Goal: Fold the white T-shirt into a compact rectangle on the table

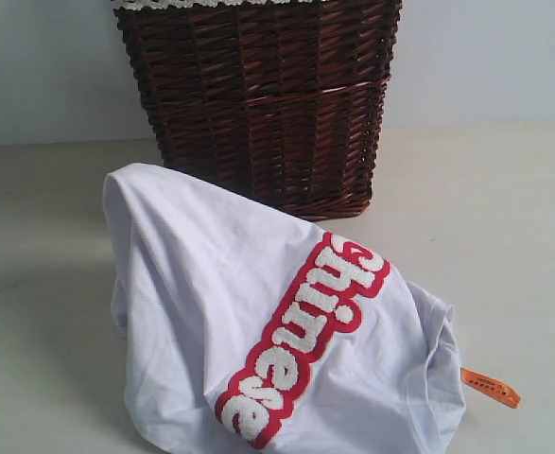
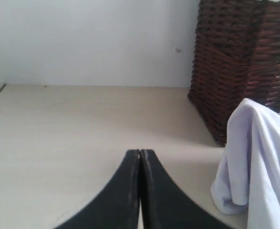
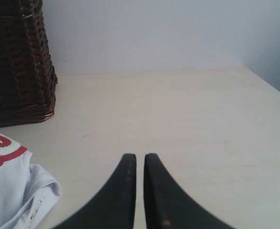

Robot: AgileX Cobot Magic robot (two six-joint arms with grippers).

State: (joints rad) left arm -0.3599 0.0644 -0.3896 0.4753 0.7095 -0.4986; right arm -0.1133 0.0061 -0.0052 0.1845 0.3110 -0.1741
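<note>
A wicker basket (image 1: pixel 258 104) is seen just behind the heaped white T-shirt (image 1: pixel 201 303) on the tabletop (image 1: pixel 504 208); the left gripper (image 2: pixel 140 151) (closed) and right gripper (image 3: pixel 140 155) (nearly closed) are held empty, apart from it.

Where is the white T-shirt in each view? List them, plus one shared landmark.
Exterior view: white T-shirt heaped mid-foreground, in front of the wicker basket.
Left wrist view: a white fold of it beside the basket's base.
Right wrist view: its hem and red band near the basket's base.
Shared landmark: the wicker basket.
</note>
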